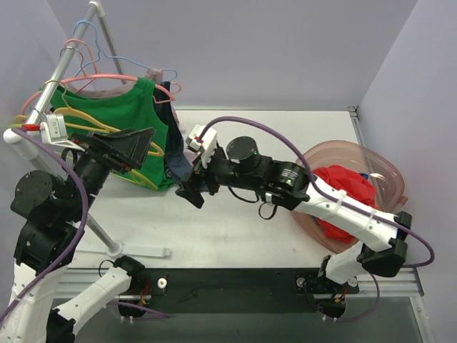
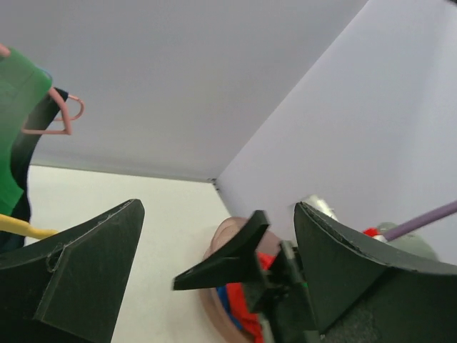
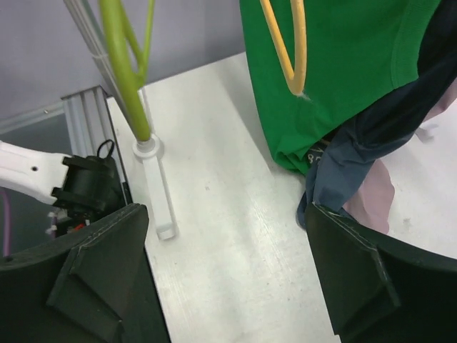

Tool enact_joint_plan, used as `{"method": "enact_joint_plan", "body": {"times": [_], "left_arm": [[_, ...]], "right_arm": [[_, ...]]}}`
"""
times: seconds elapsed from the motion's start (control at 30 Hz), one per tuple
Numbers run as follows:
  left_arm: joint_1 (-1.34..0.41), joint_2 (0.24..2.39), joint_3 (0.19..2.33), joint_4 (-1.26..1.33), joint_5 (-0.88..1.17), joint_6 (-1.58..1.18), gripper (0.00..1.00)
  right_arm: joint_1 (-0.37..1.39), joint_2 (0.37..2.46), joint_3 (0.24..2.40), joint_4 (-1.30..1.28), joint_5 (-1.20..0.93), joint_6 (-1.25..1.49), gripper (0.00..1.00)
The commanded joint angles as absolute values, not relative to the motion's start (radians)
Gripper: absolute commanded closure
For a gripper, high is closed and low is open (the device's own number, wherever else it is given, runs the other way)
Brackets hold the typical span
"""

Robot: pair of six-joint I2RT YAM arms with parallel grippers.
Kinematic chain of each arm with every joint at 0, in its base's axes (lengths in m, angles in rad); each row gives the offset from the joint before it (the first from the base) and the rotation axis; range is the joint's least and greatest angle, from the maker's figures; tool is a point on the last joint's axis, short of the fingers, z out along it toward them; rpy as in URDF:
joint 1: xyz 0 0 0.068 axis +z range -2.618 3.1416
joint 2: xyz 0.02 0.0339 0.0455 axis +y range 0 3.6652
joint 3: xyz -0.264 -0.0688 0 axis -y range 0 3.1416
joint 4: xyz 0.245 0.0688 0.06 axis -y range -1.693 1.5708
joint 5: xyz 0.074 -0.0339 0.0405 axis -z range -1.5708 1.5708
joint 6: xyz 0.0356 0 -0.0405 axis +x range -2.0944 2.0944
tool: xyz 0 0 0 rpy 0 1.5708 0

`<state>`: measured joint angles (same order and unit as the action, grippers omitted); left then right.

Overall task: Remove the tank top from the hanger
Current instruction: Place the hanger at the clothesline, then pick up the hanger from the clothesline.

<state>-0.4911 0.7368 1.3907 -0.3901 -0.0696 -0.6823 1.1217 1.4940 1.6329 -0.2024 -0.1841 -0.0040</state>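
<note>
1. Right end effector is wide open and holds nothing. It sits well above the desk, at about 4 o'clock from the tank top. It is near the bottom edge of the top but not touching it.
2. Left end effector is wide open too, and nothing is in it. Seen from above, it is up high in front of the tank top.
3. The green tank top is at 10 o'clock on the desk. It hangs on a pink hanger on the rack.
4. I think the job is not far along. The top is still on its hanger and nobody has hold of it.
5. What is left: grab the top, slide it off the hanger and pull it free. I cannot see the straps well.
6. A blue cloth hangs at 3 o'clock from the top and touches it. A pink cloth is just by that one. They are very near the right end effector, so it could grab them by mistake.
7. More hangers sit at 12 o'clock on the rack. They could get tangled.
8. A bowl with a red cloth is at 3 o'clock on the desk. It is well apart from the top and not in the way.
</note>
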Motion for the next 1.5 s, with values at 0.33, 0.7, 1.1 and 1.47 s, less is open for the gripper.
{"method": "enact_joint_plan", "body": {"times": [0.33,0.7,1.1,1.47], "left_arm": [[-0.495,1.031,1.716,-0.649,-0.225,-0.327,0.03],[-0.500,1.169,1.677,-0.447,-0.647,-0.138,0.03],[-0.502,1.334,1.750,-0.275,-0.833,-0.037,0.13],[-0.463,1.376,1.720,-0.046,-0.982,0.109,0.25]], "right_arm": [[1.167,1.172,1.365,-0.176,-0.107,0.077,0.01],[1.186,1.065,1.344,-0.247,-0.063,0.057,0.01],[1.196,1.089,1.397,-0.316,-0.044,0.051,0.01],[1.209,1.158,1.466,-0.365,-0.035,0.058,0.01]]}}
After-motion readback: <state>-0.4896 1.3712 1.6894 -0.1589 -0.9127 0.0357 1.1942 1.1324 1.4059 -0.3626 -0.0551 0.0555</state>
